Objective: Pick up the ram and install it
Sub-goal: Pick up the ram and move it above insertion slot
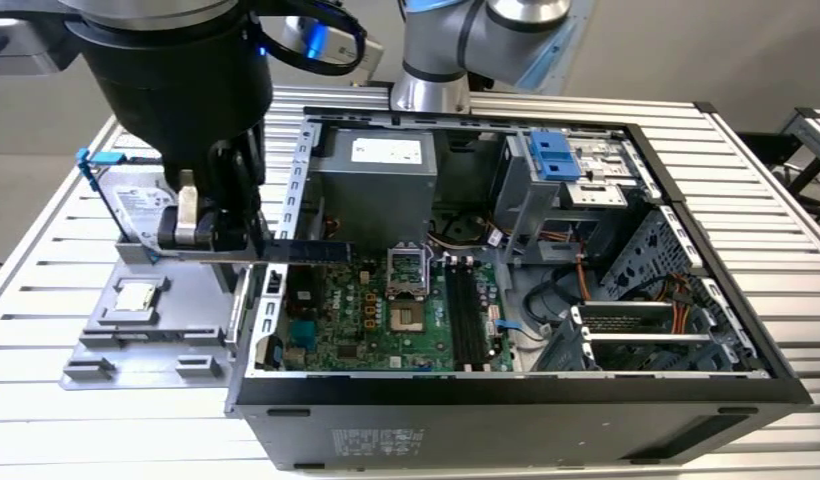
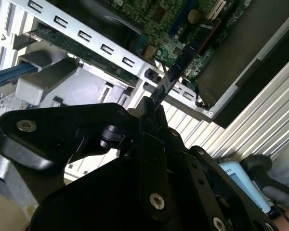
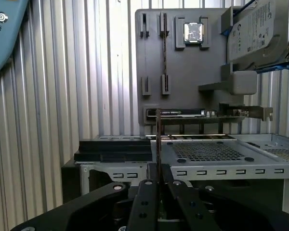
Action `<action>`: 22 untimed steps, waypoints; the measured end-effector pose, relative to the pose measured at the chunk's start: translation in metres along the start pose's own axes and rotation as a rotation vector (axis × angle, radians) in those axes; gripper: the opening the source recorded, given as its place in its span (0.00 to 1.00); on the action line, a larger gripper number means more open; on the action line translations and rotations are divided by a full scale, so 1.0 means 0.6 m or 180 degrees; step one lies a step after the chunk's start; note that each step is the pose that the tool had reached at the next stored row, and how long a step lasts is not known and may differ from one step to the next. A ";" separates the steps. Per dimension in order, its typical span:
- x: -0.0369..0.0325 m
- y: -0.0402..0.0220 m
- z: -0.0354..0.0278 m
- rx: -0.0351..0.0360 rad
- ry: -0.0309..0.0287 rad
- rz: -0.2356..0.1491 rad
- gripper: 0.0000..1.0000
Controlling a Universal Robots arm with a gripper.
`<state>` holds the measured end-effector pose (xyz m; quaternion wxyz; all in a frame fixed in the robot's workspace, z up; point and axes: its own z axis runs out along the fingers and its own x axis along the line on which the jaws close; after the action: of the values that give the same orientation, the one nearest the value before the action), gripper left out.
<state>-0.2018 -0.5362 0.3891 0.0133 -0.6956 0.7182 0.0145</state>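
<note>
Gripper (image 1: 213, 238) was clamped on the middle of the ram (image 1: 310, 250). The stick was held roughly level, pointing toward the exterior view's right, across the side wall of the open PC case (image 1: 517, 385). Ram was in the air over the motherboard (image 1: 370, 320) edge, not seated. Hard drive (image 1: 130, 205) and processor chip (image 1: 137, 295) sat on the grey fixture (image 1: 117, 345).

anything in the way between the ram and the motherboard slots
Nothing visible does. The ram, held in the gripper, reaches across the case wall; the slots lie uncovered beyond the processor socket.
</note>
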 end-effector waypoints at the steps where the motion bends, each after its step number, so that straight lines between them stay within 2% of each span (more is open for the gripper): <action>1: 0.000 -0.005 0.000 0.0000 0.0000 0.0000 0.00; 19: -0.002 -0.074 0.000 0.0000 0.0000 0.0000 0.00; 22: -0.003 -0.089 0.000 0.0000 0.0000 0.0000 0.00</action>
<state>-0.1483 -0.5362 0.3891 0.0133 -0.6956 0.7182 0.0145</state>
